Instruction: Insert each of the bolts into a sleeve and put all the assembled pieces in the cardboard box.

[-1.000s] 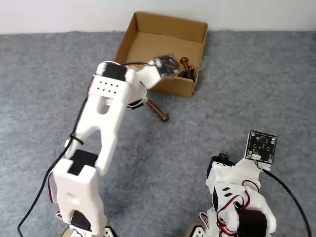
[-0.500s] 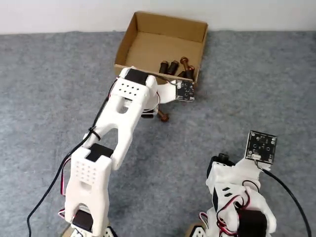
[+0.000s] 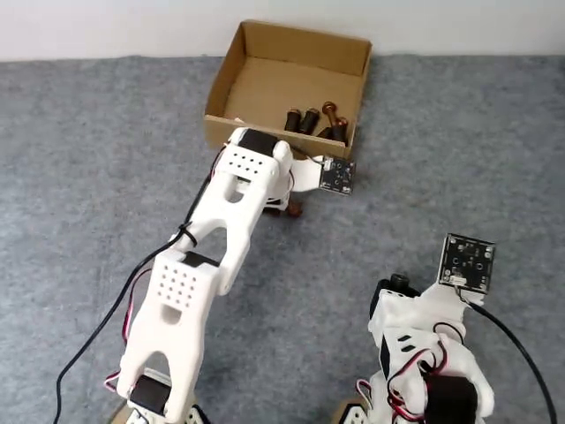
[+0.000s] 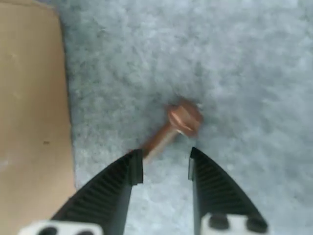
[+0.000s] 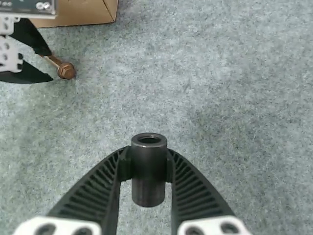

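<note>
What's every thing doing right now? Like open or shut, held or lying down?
bolt: lying flat on the carpet, not held.
sleeve: upright, held in the right gripper.
left gripper: open, close by the bolt.
right gripper: shut on the sleeve.
cardboard box: open on top, assembled pieces inside.

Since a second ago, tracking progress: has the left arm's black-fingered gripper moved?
Yes: left gripper swung off the brown cardboard box, down to the coppery bolt.
</note>
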### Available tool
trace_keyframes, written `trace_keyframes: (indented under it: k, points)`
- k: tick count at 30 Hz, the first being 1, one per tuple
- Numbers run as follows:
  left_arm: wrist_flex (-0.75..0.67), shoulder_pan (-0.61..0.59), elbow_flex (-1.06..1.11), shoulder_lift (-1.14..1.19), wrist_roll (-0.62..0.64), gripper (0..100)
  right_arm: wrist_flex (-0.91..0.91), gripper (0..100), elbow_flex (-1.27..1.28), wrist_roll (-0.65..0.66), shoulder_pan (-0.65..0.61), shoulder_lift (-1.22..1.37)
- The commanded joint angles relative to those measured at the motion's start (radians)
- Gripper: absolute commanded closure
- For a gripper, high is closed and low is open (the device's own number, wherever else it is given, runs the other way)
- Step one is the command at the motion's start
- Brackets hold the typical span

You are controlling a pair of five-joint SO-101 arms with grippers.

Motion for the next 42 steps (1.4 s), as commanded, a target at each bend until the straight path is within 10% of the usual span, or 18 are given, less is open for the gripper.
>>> trace_keyframes:
  k: [1,42]
  points:
    - [0.011,0.006,-0.182,0.054,-0.017,84,-0.013,99.1,-0.003,-0.011,0.005,0.012]
    - [0.325,0.098,-0.34,0.19,0.034,93,-0.013,99.1,-0.003,-0.011,0.005,0.004]
